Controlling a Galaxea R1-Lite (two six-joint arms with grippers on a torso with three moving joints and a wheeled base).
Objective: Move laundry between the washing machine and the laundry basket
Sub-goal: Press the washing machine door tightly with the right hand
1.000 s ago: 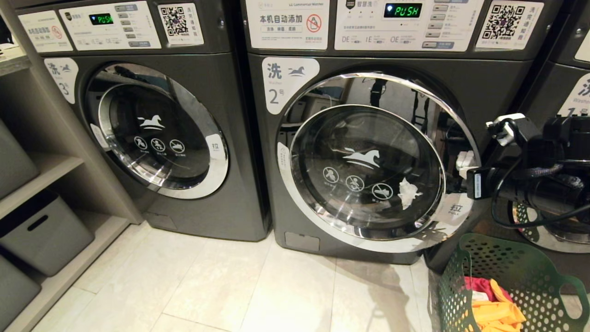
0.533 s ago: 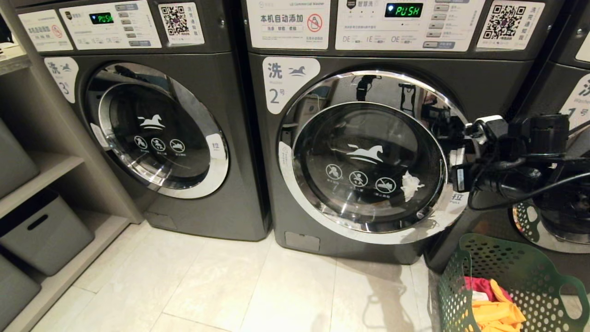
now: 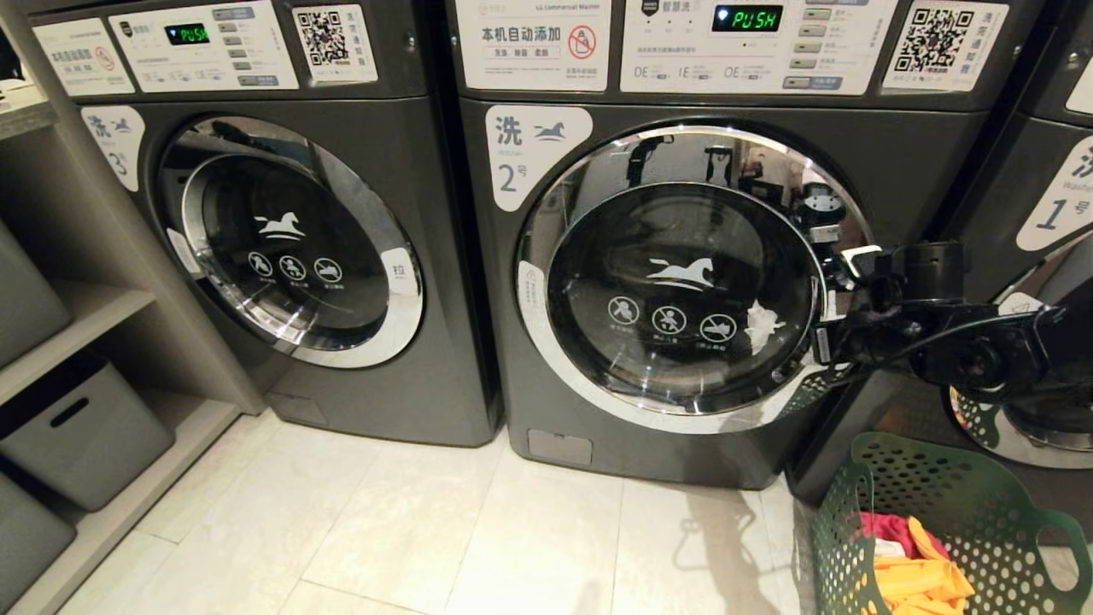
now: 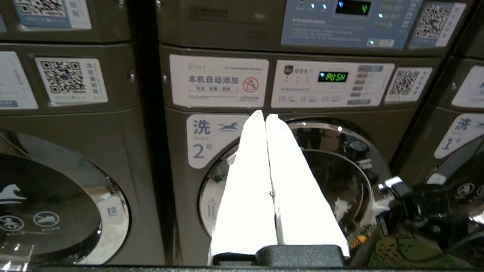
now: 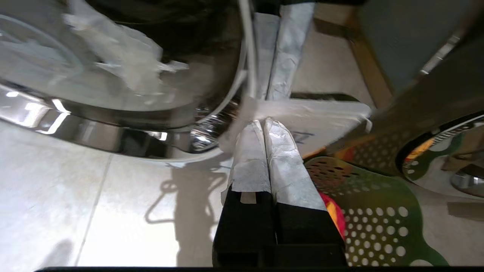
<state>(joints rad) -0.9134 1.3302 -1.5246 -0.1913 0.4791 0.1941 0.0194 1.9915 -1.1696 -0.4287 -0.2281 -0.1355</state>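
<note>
The washing machine (image 3: 897,171) marked 2 stands in the middle, its chrome-rimmed glass door (image 3: 683,282) almost flush with the front. A white piece of laundry (image 3: 762,325) shows behind the glass. My right gripper (image 5: 263,122) is shut and empty, its tips against the door's right rim by the white pull label; in the head view it (image 3: 827,344) reaches in from the right. The green laundry basket (image 3: 982,504) sits on the floor below that arm, holding red-pink (image 3: 888,530) and orange-yellow (image 3: 922,581) laundry. My left gripper (image 4: 264,115) is shut and empty, held back from the washer and pointing at it.
A like washer marked 3 (image 3: 290,239) stands to the left and one marked 1 (image 3: 1050,205) to the right. Shelves with grey bins (image 3: 81,427) line the far left. Pale tiled floor (image 3: 384,530) lies in front of the machines.
The washer's door has swung inward from ajar to nearly flush. My right arm has moved left and forward with it, staying at the door's right rim.
</note>
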